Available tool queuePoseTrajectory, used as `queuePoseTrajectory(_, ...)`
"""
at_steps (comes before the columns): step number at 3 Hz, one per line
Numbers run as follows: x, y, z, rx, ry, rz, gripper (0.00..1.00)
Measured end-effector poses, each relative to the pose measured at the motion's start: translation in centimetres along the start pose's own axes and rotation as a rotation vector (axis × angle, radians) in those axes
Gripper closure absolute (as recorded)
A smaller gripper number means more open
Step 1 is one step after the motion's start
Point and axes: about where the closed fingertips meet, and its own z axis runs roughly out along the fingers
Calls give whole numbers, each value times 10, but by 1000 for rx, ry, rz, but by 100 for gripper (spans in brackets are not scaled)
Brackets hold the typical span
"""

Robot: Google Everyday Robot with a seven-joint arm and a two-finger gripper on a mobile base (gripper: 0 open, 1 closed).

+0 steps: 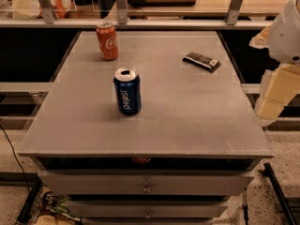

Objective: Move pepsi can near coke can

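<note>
On the counter (187, 121) the pepsi can (127, 92) is set apart from the coke can (107, 41); the hand (273, 100) is held rightward, its grip wide open; an approach seems needed.

Worktop (187, 118) holdings, as I see them:
- pepsi can (127, 91): upright, left of centre.
- coke can (107, 41): upright, behind the pepsi can near the far left corner, well apart from it.
- flat packet (202, 61): lying far right.
- my claw (272, 102): off the right edge.
- drawers (146, 184): under the front edge.
</note>
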Motion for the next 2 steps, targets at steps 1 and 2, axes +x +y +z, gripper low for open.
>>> queuePoseTrajectory(1, 0, 0, 0, 0, 0, 0, 0)
queuePoseTrajectory(2, -5, -1, 1, -2, -15, 14, 0)
